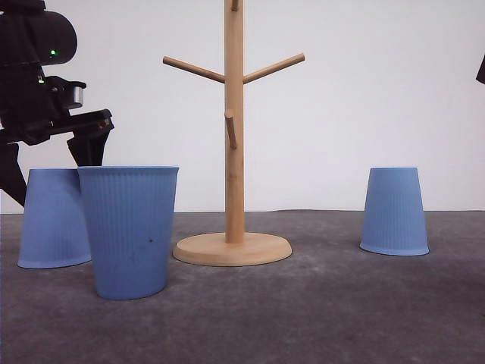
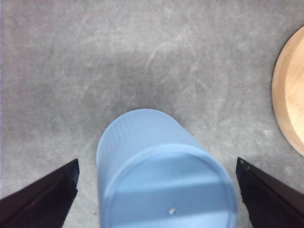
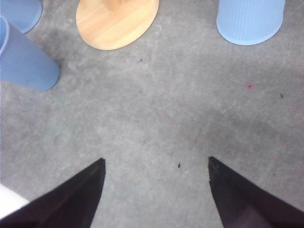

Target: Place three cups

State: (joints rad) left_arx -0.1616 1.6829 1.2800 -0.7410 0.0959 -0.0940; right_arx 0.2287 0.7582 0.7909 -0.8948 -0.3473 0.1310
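Note:
Three light-blue ribbed cups stand on the grey mat. One cup [image 1: 51, 220] is upside down at the far left, and my left gripper [image 1: 50, 162] hangs open just above it. In the left wrist view that cup [image 2: 156, 175] sits between the two spread fingers [image 2: 52, 190], which do not touch it. A second cup [image 1: 129, 231] stands upright in front of it. The third cup [image 1: 394, 211] is upside down on the right. My right gripper [image 3: 156, 160] is open over bare mat, with the third cup [image 3: 249, 19] and the upright cup [image 3: 23, 61] ahead of it.
A wooden stand [image 1: 233, 152] with angled pegs rises from a round base [image 1: 232, 249] mid-table, between the left cups and the right one. Its base [image 2: 292, 90] lies close beside the left gripper. A sliver of the right arm [image 1: 481, 70] shows at the right edge.

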